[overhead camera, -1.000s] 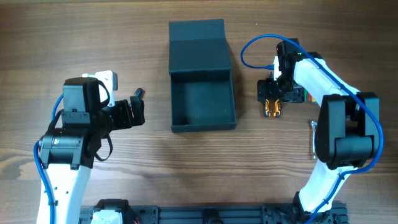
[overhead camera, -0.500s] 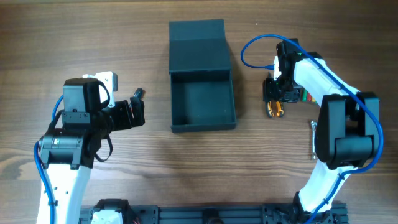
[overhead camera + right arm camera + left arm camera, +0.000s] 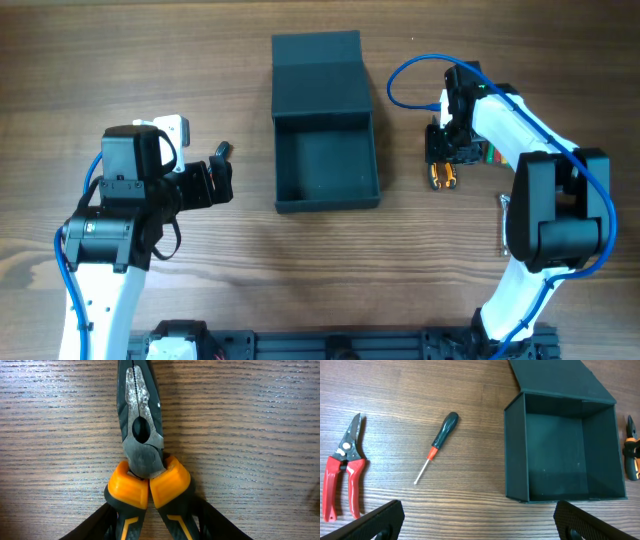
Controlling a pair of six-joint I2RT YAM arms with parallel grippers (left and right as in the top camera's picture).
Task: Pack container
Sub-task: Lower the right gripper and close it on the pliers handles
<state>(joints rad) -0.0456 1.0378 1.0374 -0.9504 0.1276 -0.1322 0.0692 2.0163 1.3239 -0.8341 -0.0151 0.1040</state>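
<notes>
The container point(image 3: 327, 165) is set on the table point(image 3: 200, 60) between the two arms, open and with nothing in it. Its lid point(image 3: 316, 62) is laid back on the far side. It is judged to be light and fairly stiff, with thin matte walls. It may slide on the wood if it is nudged, so things are better lowered in from above than pushed across the rim. If it must be steadied, one side wall can be pinched over the rim. To close it, the lid is best taken at its free far edge and folded about the hinge.

The pliers point(image 3: 142, 460) lie flat on the table just right of the container, nose pointing away. The right tool point(image 3: 156, 522) is closed on them. Its fingers point(image 3: 87, 527) are seen hard against the outer sides of the two orange and black handles, which are brought together. The pliers are judged heavy for their size and rigid, with grippy sleeves, so a hold low on the handles may let the steel nose droop.

The left tool point(image 3: 477, 510) is held wide and empty, left of the container. A screwdriver point(image 3: 437, 442) and red-handled shears point(image 3: 342, 475) lie untouched on that side, well apart from the container.
</notes>
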